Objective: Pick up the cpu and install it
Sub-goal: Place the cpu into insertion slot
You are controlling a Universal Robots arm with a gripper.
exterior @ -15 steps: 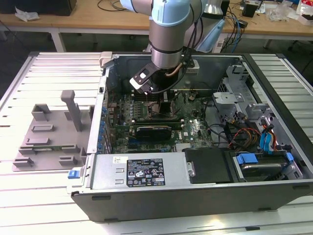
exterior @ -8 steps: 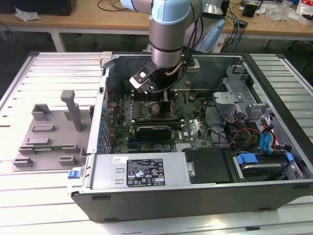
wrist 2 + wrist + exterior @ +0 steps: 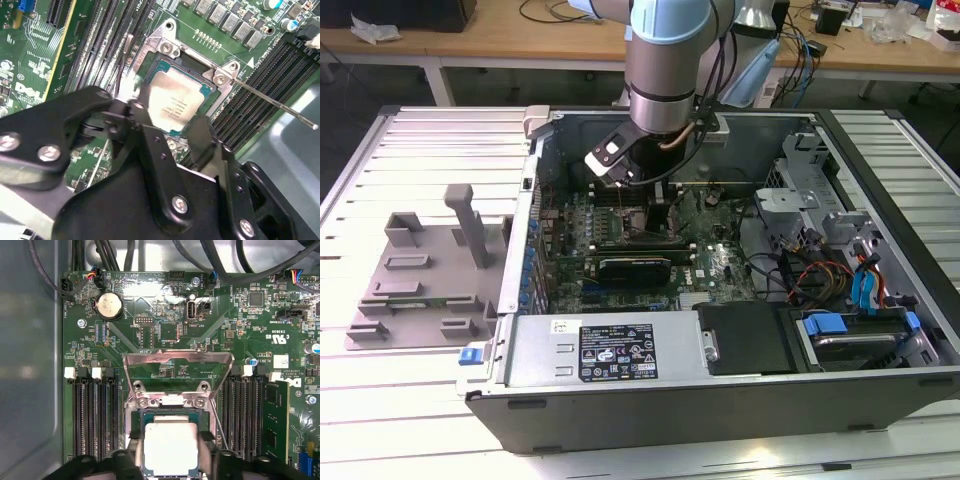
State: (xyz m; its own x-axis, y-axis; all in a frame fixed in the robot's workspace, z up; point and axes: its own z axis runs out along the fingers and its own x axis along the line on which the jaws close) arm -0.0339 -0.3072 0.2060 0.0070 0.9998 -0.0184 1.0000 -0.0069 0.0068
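- The arm (image 3: 665,60) reaches down from above into an open computer case (image 3: 620,350) that lies on its side on the slatted bench (image 3: 380,420).
- The hand (image 3: 658,215) hangs low over the green motherboard (image 3: 720,265), near the middle of the case.
- In the second wrist view the hand (image 3: 169,116) straddles the cpu (image 3: 175,100). One black finger (image 3: 136,109) stands just off one edge and the other just off the opposite edge.
- In the first wrist view the same pose shows: the cpu (image 3: 170,445) sits between two dark fingers (image 3: 207,445), silvery top upward.
- The cpu is right at the socket (image 3: 165,47), inside the outline of its metal frame. Whether it is fully seated or just above the contacts, I cannot tell.
- The socket's load plate (image 3: 177,365) stands flipped open, on the side of the socket away from the hand.
- A thin metal lever (image 3: 275,102) runs out from one corner of the socket frame, across the memory slots (image 3: 280,65).
- Rows of black memory slots (image 3: 95,415) flank the socket on both sides.
- A round coin cell (image 3: 110,305) sits on the board beyond the load plate, and dark cables (image 3: 100,255) run along the board's far edge.
- On the exterior view's left, a grey fixture (image 3: 420,280) with upright blocks rests on the bench, well apart from the hand.
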